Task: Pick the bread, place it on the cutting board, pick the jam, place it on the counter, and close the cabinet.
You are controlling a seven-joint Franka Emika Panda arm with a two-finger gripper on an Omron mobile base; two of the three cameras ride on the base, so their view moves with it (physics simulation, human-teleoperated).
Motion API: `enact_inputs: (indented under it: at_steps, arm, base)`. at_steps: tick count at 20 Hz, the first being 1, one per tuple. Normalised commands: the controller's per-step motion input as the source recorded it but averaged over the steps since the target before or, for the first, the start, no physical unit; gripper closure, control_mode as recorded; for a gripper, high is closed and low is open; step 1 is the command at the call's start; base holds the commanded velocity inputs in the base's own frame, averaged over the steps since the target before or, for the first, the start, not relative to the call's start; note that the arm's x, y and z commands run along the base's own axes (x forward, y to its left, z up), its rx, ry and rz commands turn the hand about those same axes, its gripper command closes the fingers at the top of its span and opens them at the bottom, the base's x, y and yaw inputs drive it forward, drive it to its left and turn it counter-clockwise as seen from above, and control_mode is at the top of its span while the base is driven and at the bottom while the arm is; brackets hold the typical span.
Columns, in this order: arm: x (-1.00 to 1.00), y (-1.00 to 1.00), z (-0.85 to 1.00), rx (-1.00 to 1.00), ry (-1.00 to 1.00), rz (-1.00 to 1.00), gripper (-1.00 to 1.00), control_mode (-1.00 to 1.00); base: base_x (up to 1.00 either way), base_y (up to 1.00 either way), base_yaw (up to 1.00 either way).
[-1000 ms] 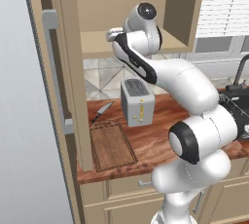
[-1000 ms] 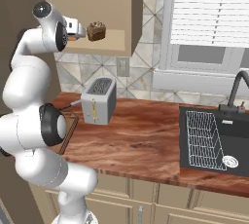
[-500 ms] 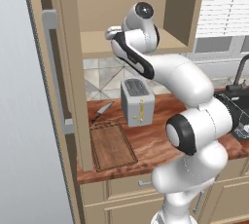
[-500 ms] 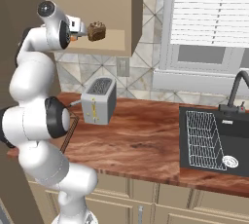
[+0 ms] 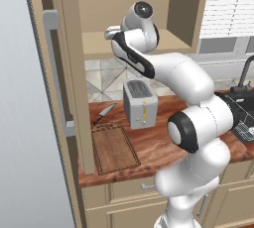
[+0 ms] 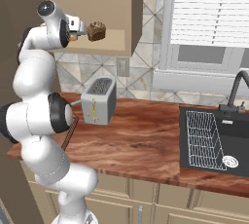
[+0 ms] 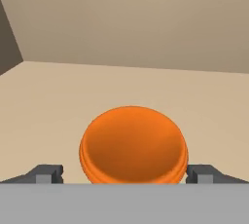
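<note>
Hand view puts the gripper (image 7: 125, 173) at the bottom edge, its two dark tips spread wide to either side of the jam (image 7: 133, 145), low in the centre; nothing is grasped, though the jar sits squarely between the jaws, lined up for a squeeze. Behind it runs the cabinet (image 7: 121, 23) shelf and back wall. Right base view adds what this close look misses: the bread (image 6: 96, 31) on the same shelf, upper left of frame, just beyond the wrist, not yet on the board. Left base view shows the cutting board (image 5: 115, 148) bare at lower left on the counter (image 5: 163, 142), beside a toaster (image 5: 140, 103).
</note>
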Motion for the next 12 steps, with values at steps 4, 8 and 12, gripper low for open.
enact_inputs:
  at_steps: [4, 8, 12]
  arm:
    - [0.16, 0.04, 0.0, 0.0, 0.0, 0.0, -1.0, -1.0]
    - [0.1, 0.02, 0.0, 0.0, 0.0, 0.0, -1.0, -1.0]
    - [0.07, 0.01, 0.0, 0.0, 0.0, 0.0, -1.0, -1.0]
  base:
    - [0.0, 0.0, 0.0]
    - [0.0, 0.0, 0.0]
    - [0.0, 0.0, 0.0]
